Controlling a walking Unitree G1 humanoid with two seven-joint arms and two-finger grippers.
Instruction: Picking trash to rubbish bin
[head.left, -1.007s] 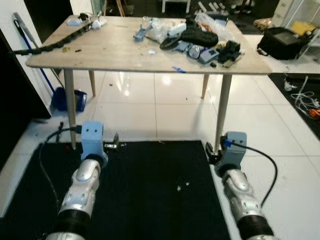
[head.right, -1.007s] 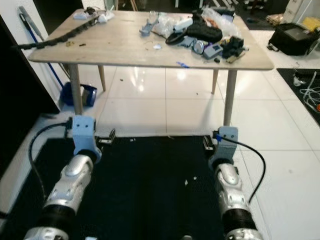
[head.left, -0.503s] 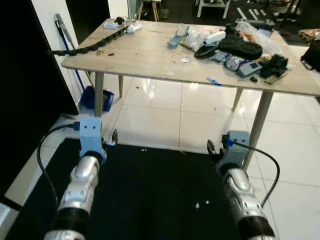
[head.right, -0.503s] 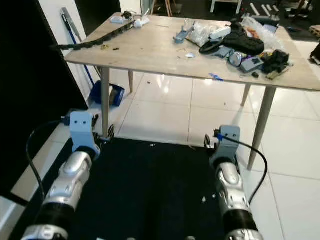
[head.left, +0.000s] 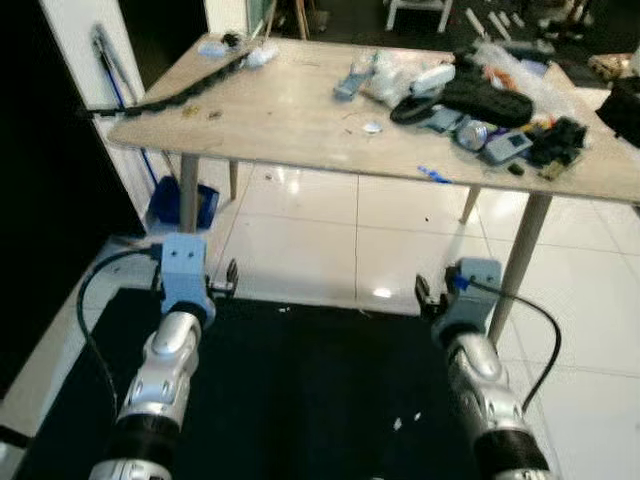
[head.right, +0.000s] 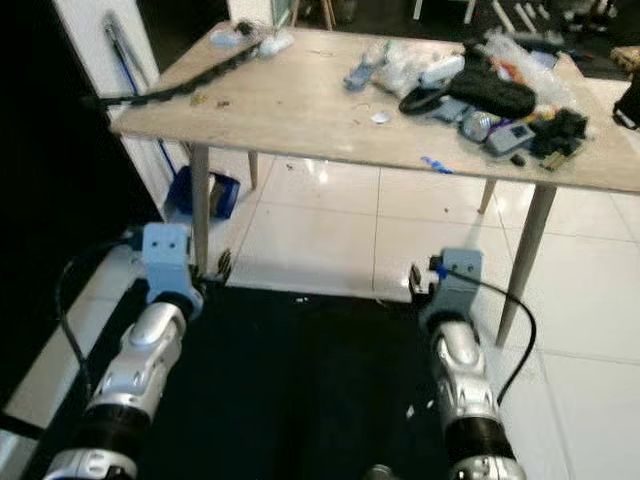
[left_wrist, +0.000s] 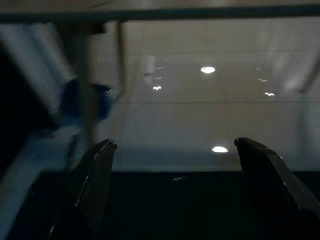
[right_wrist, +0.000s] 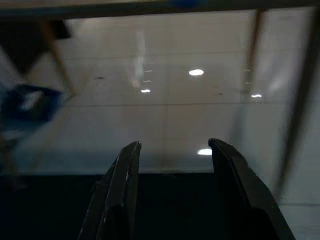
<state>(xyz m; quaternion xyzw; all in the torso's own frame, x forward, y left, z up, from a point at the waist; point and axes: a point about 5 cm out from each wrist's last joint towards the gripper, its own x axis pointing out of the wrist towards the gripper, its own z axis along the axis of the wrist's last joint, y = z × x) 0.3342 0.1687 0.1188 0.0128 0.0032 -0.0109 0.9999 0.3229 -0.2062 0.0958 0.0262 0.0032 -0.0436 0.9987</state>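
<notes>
A wooden table (head.left: 290, 125) stands ahead. On it lie crumpled clear plastic (head.left: 395, 75), a small white scrap (head.left: 371, 127), a blue scrap (head.left: 432, 174) and a black bag (head.left: 485, 98) among gadgets. Tiny white bits (head.left: 405, 420) lie on the black mat (head.left: 300, 390). A blue container (head.left: 180, 205) sits on the floor behind the table's left leg. Both silver arms reach forward low over the mat's far edge. My left gripper (left_wrist: 175, 145) is open wide with nothing between its fingers. My right gripper (right_wrist: 175, 144) is open too, holding nothing.
A black cable chain (head.left: 170, 92) trails off the table's left corner. A blue-handled tool (head.left: 110, 65) leans on the white wall at left. Table legs (head.left: 515, 260) stand close before the right arm. Glossy white tiles (head.left: 340, 240) run under the table.
The whole picture has shifted as the camera moved, so the table sits differently in view. Both arms have moved too but look much the same in view, with their fingers apart.
</notes>
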